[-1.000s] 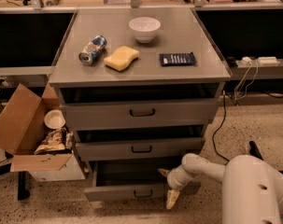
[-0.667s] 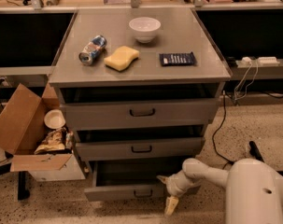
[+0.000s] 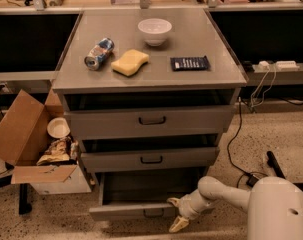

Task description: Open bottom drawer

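The bottom drawer (image 3: 126,212) stands partly out at the foot of the cabinet, with your gripper (image 3: 171,215) just right of its loop handle (image 3: 153,213), fingers apart. To finish well, hook the handle squarely and draw straight back, level. On the desk (image 3: 221,69), no lettering on the can (image 3: 98,53) or dark packet (image 3: 190,63) is legible.

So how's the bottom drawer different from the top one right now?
The bottom drawer stands far out, its bare grey inside showing; the top drawer shows only a narrow dark gap above its front. The bottom drawer's front is slim, the top drawer's much taller. The open gripper sits at the bottom drawer's front; nothing is near the top drawer's. Both are grey with a small dark loop at centre.
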You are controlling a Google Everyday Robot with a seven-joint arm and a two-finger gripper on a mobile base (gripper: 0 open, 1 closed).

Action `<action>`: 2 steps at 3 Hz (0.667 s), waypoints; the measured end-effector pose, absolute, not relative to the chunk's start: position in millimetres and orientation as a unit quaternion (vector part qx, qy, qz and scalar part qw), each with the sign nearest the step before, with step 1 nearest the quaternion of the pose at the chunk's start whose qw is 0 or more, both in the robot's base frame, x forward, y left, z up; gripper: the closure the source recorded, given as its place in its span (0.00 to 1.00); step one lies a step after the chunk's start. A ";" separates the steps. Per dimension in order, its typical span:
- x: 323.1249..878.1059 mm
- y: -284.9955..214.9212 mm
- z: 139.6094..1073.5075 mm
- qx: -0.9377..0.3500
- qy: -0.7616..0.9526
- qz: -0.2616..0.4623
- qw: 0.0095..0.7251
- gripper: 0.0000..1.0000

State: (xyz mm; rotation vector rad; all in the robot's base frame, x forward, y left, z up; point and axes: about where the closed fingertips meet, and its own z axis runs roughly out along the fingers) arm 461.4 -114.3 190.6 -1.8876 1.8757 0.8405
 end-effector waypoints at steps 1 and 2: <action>462.4 -114.0 196.0 -0.666 0.662 0.297 0.175 0.61; 463.8 -113.6 196.3 -0.666 0.662 0.297 0.175 0.84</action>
